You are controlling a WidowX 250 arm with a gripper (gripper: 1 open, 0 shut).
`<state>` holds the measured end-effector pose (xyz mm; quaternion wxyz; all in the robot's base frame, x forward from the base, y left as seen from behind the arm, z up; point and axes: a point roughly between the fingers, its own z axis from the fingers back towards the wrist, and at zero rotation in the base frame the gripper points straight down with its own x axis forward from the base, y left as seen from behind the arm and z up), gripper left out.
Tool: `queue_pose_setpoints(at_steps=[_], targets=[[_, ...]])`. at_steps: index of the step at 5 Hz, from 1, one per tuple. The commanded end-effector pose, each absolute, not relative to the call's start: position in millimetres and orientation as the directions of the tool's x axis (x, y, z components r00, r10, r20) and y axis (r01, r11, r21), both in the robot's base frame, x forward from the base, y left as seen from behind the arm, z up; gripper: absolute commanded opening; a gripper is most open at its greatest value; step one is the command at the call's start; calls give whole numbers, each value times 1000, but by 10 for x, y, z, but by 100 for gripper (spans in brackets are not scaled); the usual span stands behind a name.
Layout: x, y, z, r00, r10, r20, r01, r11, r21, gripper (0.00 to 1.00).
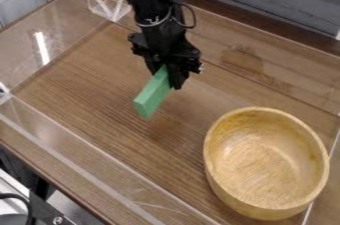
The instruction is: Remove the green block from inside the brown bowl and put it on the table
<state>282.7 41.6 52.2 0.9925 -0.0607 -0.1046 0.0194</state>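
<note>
My gripper (169,72) hangs over the middle of the table (93,100), shut on the upper end of the green block (153,97). The bright green bar slants down and to the left from the black fingers, and its lower end is close to the wood; I cannot tell whether it touches. At the lower right sits the brown bowl (265,161), a round light wooden bowl with nothing inside it. The gripper is up and to the left of the bowl, well apart from its rim.
Low clear acrylic walls (80,184) border the tabletop on the front and left sides. A small clear stand (109,8) is at the back behind the arm. Bare wood lies to the left of the block.
</note>
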Motion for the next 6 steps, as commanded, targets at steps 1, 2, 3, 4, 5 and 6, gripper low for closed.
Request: queue_pose_setpoints(at_steps=[1,2,3,4,5,6], targets=[[2982,495,661,958,55,280,-23,993,-115,0],[2977,514,654,956,55,287,-21,992,-120,0],[2957,532,650,955,56,292,-20,992,-126,0],[2941,547,643,953,59,296,-20,991,-132,0],[2934,560,627,952,64,298,-23,990,-139,0],[2932,574,605,951,70,300,-27,989,-145,0]])
